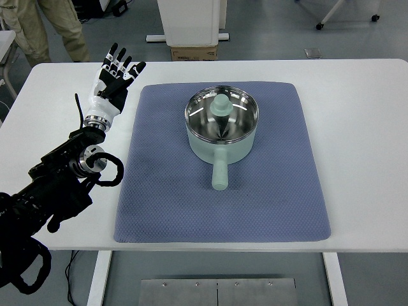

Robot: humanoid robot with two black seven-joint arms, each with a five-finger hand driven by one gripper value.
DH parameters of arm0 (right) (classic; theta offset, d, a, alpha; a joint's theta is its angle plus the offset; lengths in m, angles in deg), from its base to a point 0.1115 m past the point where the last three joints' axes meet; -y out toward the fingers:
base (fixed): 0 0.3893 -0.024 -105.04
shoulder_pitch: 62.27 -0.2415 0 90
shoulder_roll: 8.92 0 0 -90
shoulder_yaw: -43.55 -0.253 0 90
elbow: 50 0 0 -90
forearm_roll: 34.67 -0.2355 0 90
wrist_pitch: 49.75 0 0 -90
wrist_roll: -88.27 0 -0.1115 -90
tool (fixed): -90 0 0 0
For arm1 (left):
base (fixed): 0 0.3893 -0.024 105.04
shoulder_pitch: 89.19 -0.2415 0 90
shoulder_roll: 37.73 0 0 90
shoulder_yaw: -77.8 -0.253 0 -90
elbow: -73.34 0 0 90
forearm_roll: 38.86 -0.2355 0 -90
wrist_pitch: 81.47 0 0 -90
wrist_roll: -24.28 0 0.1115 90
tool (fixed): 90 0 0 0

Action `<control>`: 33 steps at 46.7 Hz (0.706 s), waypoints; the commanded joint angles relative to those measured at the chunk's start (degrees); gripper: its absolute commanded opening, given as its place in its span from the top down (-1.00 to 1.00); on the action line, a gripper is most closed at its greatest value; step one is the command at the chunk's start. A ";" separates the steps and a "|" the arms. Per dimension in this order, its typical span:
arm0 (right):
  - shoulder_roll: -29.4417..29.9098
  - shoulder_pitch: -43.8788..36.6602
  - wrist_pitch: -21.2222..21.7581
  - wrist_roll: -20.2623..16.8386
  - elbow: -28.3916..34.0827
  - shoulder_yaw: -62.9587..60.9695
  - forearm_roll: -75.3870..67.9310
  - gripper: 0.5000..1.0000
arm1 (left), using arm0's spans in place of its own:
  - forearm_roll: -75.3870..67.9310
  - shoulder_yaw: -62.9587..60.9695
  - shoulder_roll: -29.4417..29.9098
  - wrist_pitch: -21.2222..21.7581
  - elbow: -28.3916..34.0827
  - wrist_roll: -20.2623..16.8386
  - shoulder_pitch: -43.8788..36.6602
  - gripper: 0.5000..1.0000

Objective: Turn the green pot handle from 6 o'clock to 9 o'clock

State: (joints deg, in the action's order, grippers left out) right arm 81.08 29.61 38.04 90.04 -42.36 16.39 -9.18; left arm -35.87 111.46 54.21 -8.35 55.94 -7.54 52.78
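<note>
One hand I see: left hand (115, 75), fingers spread, empty, table's (357, 95) left edge
Pot (222, 124): mat (166, 191) centre, handle (219, 173) toward near edge

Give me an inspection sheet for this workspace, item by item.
Surface: white table with a blue-grey mat lying flat on it.
Job's things: green pot on the mat, steel lid on, handle pointing toward the robot, at 6 o'clock.
Clutter: nothing seen.
Hands: left hand open, fingers spread, over the table left of the mat, clear of the pot; right not in view.
Cables: black loop at the left forearm.
Surroundings: person's legs, cardboard box, white cabinet beyond the table.
</note>
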 commanded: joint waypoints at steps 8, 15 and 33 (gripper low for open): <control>0.00 0.06 0.01 -0.01 0.00 0.00 0.00 -1.00 | 0.00 0.00 -0.09 -0.08 0.00 -0.09 0.06 -1.00; 0.00 -0.03 0.01 -0.01 0.00 0.00 0.00 -1.00 | 0.00 0.00 -0.09 0.09 0.00 -0.09 0.15 -1.00; 0.00 -0.03 0.01 -0.01 0.00 0.00 0.00 -1.00 | -0.09 0.00 0.00 0.18 0.09 -0.26 0.24 -1.00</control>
State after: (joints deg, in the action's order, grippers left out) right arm 81.08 29.63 38.04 90.03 -42.36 16.39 -9.18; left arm -35.96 111.40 54.17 -8.17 56.03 -7.77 52.94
